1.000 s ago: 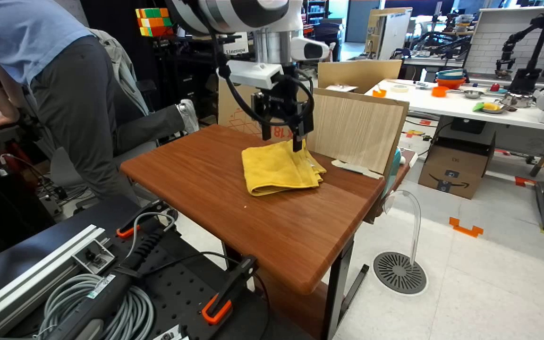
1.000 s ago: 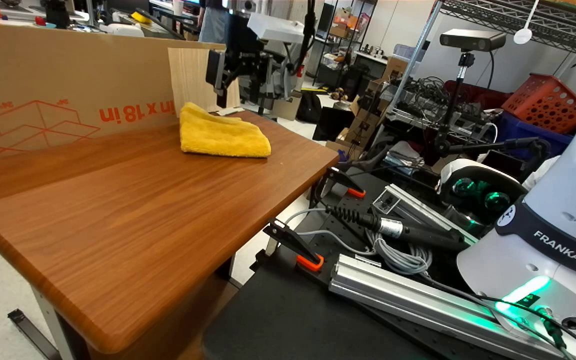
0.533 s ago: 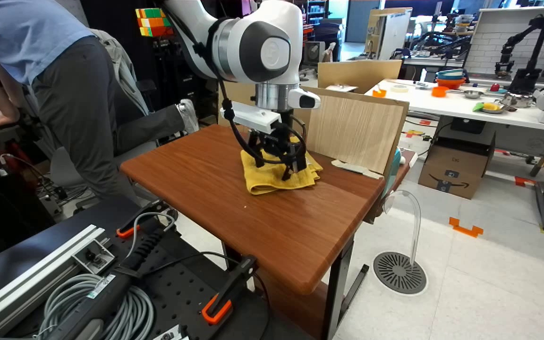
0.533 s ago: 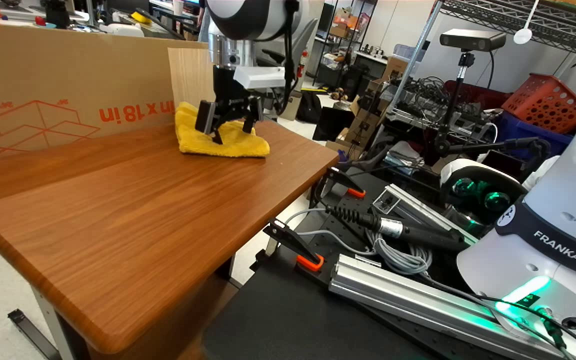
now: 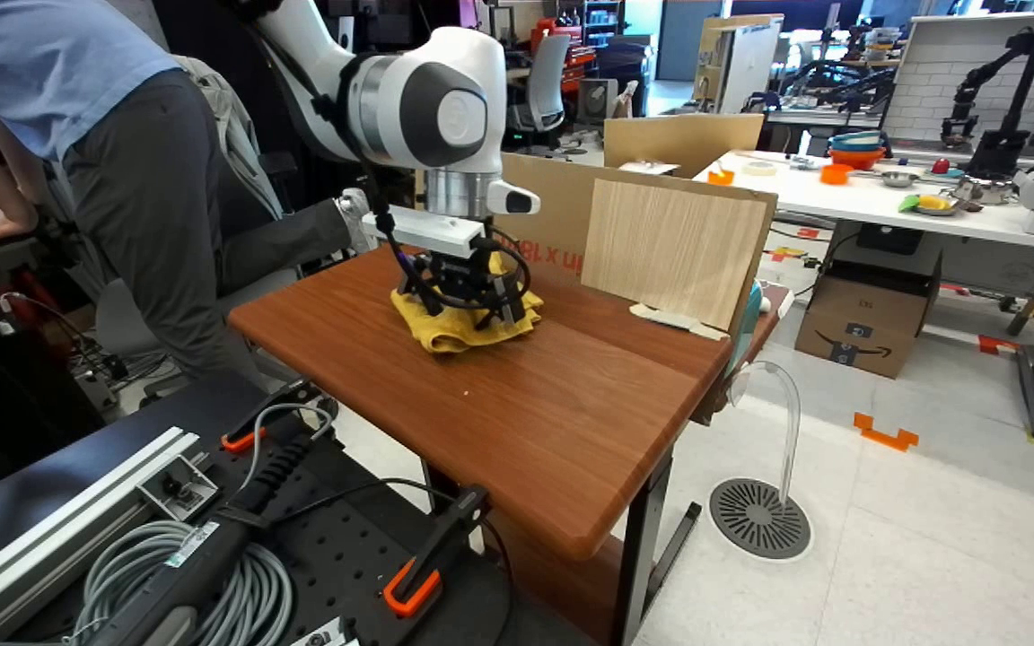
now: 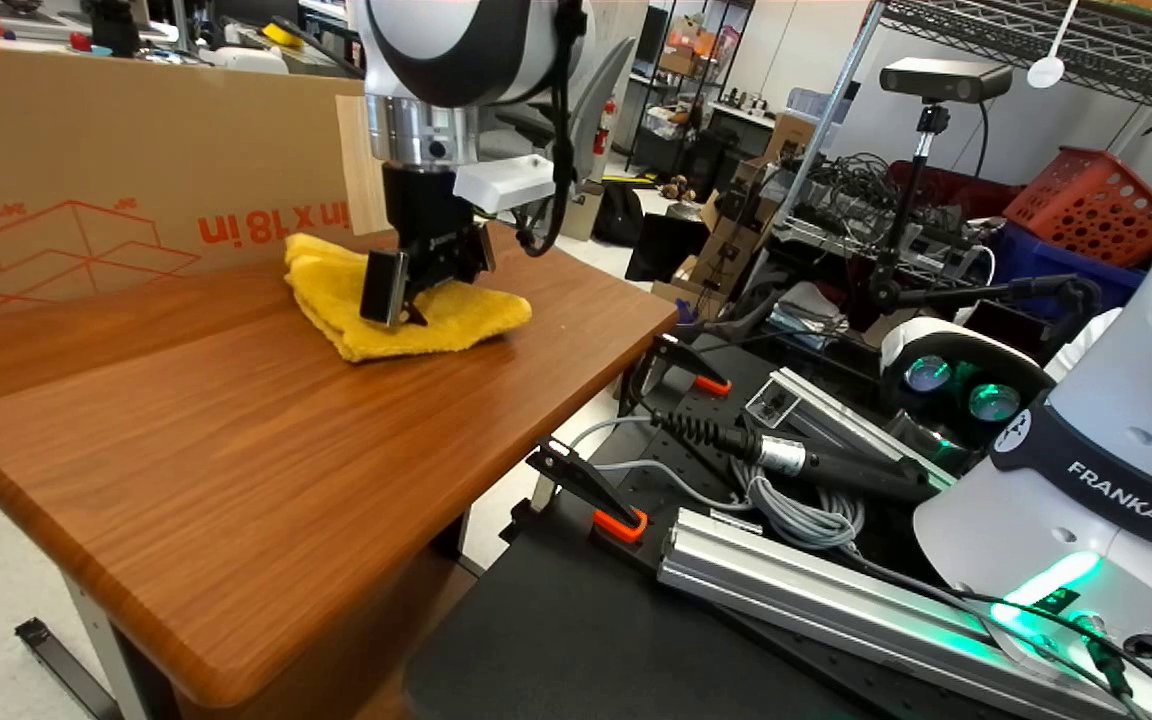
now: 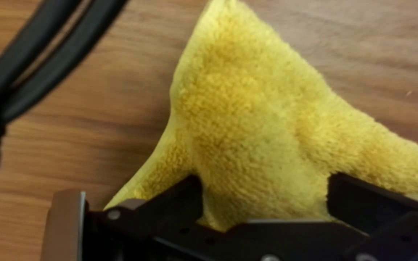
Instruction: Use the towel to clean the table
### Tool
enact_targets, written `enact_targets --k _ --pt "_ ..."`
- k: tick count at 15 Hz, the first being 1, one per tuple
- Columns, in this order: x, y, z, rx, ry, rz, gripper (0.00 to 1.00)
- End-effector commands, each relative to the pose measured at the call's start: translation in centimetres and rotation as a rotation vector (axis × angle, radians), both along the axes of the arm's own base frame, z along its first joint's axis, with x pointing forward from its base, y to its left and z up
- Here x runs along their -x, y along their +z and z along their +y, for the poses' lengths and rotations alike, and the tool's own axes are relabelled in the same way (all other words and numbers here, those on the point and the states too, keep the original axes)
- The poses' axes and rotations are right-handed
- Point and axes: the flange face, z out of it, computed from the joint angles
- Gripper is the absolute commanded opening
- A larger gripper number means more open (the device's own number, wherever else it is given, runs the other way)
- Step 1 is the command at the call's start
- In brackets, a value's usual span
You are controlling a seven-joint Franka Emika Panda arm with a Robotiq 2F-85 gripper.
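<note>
In an exterior view the towel (image 6: 461, 312) looks bright yellow and folded in layers, with thick, rounded edges and one end standing higher than the rest; the wrist view shows a short, fluffy pile, golden in some patches and paler in others. The towel lies on the brown wooden table (image 5: 526, 431), directly below the fingers (image 7: 356, 203), which point down at it in both exterior views. The fingers are spread well apart from each other; both tips touch the towel and press a little into it, and in the gap between them it swells up into a soft, rounded ridge. In the wrist view the towel is narrower away from the fingers, and it points with one corner to the top border of that view. From this corner one edge slopes down past the finger at the right, while the opposite edge drops steeply and then flares out to the finger at the left. About the long axis I cannot be fully sure, because the fingers cover the middle; in an exterior view, the longest visible stretch goes from the higher end, behind the fingers, to a corner on the other side of them.
</note>
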Motion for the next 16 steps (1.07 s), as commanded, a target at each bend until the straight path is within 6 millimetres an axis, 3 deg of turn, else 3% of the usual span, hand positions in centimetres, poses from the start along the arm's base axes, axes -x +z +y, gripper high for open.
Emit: enact_targets --k 1,4,6,9,16 --pt "5.8 -1.9 5.9 -0.011 0.192 0.056 1.00" --pt "8.8 -2.0 10.0 -0.022 0.340 0.088 1.00" --pt "9.7 -2.1 12.1 -0.026 0.403 0.078 1.00" --pt "7.5 -3.3 13.0 -0.032 0.323 0.028 1.00" --pt "-1.1 -4.6 11.2 -0.015 -0.045 -0.062 1.00"
